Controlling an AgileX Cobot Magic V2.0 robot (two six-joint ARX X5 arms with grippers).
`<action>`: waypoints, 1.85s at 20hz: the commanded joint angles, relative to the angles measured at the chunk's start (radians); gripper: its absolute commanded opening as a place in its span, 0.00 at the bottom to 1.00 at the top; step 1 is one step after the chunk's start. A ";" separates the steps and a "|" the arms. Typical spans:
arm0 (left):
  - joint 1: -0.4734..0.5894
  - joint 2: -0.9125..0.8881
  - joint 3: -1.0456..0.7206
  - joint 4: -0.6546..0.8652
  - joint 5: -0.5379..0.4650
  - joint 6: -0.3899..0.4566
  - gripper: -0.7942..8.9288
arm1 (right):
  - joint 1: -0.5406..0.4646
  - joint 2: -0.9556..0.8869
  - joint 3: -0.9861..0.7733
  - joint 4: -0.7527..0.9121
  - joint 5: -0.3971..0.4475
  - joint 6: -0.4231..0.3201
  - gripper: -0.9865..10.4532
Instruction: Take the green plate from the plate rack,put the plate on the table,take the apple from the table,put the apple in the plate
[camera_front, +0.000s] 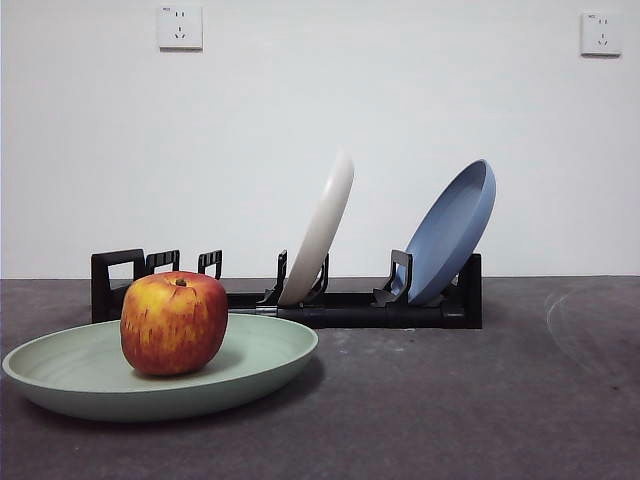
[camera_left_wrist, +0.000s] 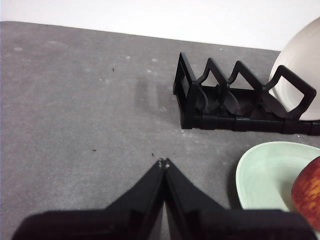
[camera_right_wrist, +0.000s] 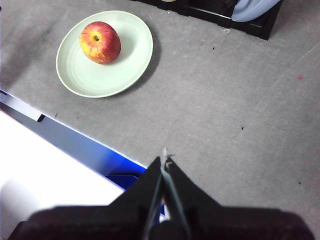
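The green plate (camera_front: 260, 360) lies flat on the table (camera_front: 450, 400) in front of the plate rack (camera_front: 350, 308), at the left. The apple (camera_front: 173, 322) stands upright in the plate. Both also show in the right wrist view, the plate (camera_right_wrist: 125, 55) and the apple (camera_right_wrist: 100, 42), and partly in the left wrist view, the plate (camera_left_wrist: 265, 170) and the apple (camera_left_wrist: 307, 192). My left gripper (camera_left_wrist: 163, 162) is shut and empty above bare table beside the rack's handle end (camera_left_wrist: 190, 95). My right gripper (camera_right_wrist: 165, 159) is shut and empty near the table's front edge.
A cream-white plate (camera_front: 322, 230) and a blue plate (camera_front: 455, 232) lean in the rack's slots. A blue and white edge (camera_right_wrist: 60, 140) runs along the table's front in the right wrist view. A white wall with two sockets stands behind.
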 joint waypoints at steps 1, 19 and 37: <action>0.003 0.006 -0.008 0.009 0.000 0.011 0.08 | 0.002 -0.001 -0.008 0.007 0.011 -0.005 0.07; 0.003 0.017 -0.008 0.009 0.000 0.011 0.08 | -0.757 -0.333 -0.982 1.235 -0.179 -0.390 0.07; 0.003 0.019 -0.008 0.010 0.000 0.011 0.08 | -0.903 -0.716 -1.125 1.044 -0.154 -0.395 0.07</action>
